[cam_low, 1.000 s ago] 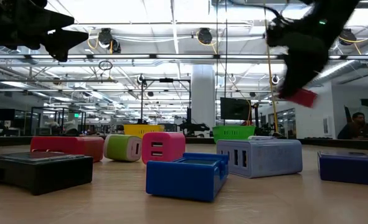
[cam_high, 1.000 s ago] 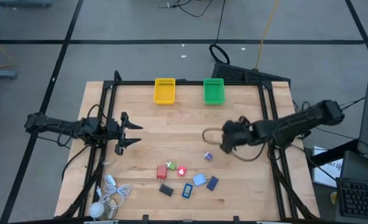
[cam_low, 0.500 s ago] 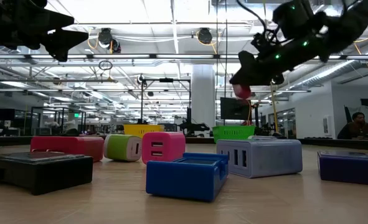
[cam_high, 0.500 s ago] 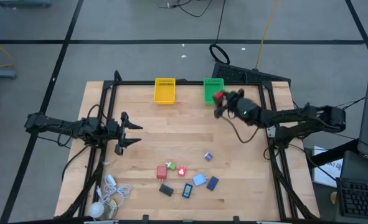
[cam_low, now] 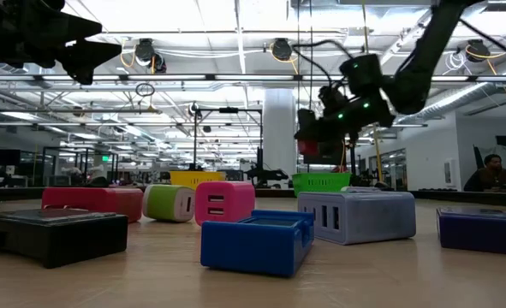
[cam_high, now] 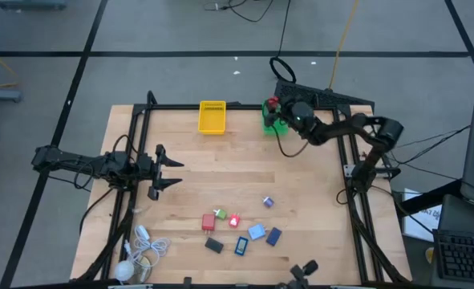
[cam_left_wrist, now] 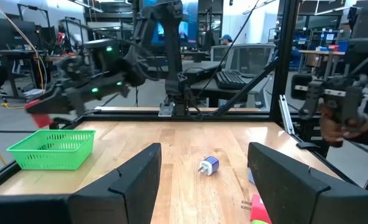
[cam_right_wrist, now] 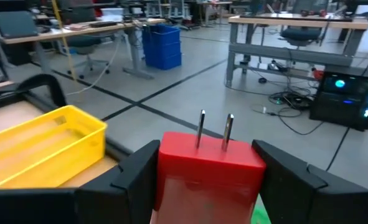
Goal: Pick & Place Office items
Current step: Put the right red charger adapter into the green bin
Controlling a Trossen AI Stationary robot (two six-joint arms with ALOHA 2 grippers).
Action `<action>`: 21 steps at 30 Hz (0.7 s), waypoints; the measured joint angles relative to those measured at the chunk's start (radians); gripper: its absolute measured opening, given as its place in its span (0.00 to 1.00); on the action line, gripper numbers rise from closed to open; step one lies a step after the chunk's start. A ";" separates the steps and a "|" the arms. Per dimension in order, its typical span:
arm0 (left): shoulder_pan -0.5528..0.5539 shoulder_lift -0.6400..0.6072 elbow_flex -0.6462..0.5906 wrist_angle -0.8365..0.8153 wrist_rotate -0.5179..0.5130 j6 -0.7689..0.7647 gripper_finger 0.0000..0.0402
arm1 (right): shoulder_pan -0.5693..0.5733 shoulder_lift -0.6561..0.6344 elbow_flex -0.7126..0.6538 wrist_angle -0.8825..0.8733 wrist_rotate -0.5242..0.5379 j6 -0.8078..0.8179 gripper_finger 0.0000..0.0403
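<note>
My right gripper (cam_high: 273,105) hangs over the far end of the green basket (cam_high: 278,124) at the table's far edge, shut on a red plug block (cam_right_wrist: 207,169) with two metal prongs. In the low view the red plug block (cam_low: 307,145) hangs well above the green basket (cam_low: 321,182). Several other office items (cam_high: 241,229), in red, green, blue, black and purple, lie flat on the wood near the front edge. My left gripper (cam_high: 172,172) waits open above the table's left side, holding nothing. My right gripper pinches the red block by two opposite side faces (cam_right_wrist: 165,177) between its two fingers. The fingers (cam_right_wrist: 134,177) come in about level from the table's right. The block is lifted clear above the green basket, and its two prongs (cam_right_wrist: 213,130) stick out free of the fingers.
The yellow basket (cam_high: 212,116) stands left of the green one at the far edge. A white coiled cable with a ball (cam_high: 139,255) lies at the front left corner. A black frame (cam_high: 220,107) runs round the table. Bare wood lies between the baskets and the items.
My right gripper has swung from above the table's middle right toward the far edge, turning as it went, and now hangs over the green basket. The red block has stayed between its fingers, clear of the table, the whole way.
</note>
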 joint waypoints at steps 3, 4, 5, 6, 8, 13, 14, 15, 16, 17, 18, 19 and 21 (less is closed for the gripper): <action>0.000 0.000 0.000 0.000 0.000 0.000 0.61 | -0.015 0.064 0.061 -0.016 0.000 -0.019 0.53; 0.000 0.000 0.000 0.000 0.000 0.000 0.61 | -0.017 0.083 0.074 -0.026 0.001 -0.026 0.53; 0.000 0.000 0.000 0.000 0.000 0.000 0.61 | -0.019 0.100 0.084 -0.029 0.001 -0.029 0.53; 0.000 0.000 0.000 0.000 0.000 0.000 0.61 | -0.019 0.114 0.089 -0.030 0.001 -0.029 0.53; 0.000 0.000 0.000 0.000 0.000 0.000 0.61 | -0.024 0.132 0.093 -0.031 0.006 -0.029 0.53; 0.000 0.000 0.000 0.000 0.000 0.000 0.61 | -0.032 0.144 0.095 -0.040 0.032 -0.015 0.53; 0.000 0.000 0.000 0.000 0.000 0.000 0.61 | -0.032 0.143 0.095 -0.042 0.033 -0.014 0.53; 0.000 0.000 0.000 0.000 0.000 0.000 0.61 | -0.032 0.143 0.095 -0.049 0.033 -0.009 0.53; 0.000 0.000 0.000 0.000 0.000 0.000 0.61 | -0.032 0.143 0.095 -0.062 0.031 0.001 0.53; 0.000 0.000 0.000 0.000 0.000 0.000 0.61 | -0.031 0.143 0.095 -0.081 0.030 0.013 0.53; 0.000 0.000 0.000 0.000 0.000 0.000 0.61 | -0.031 0.143 0.095 -0.093 0.030 0.023 0.53; 0.000 0.000 0.000 0.000 0.000 0.000 0.61 | -0.031 0.144 0.094 -0.096 0.030 0.028 0.53; 0.000 0.000 0.000 0.000 0.000 0.000 0.61 | -0.031 0.143 0.095 -0.098 0.030 0.049 0.53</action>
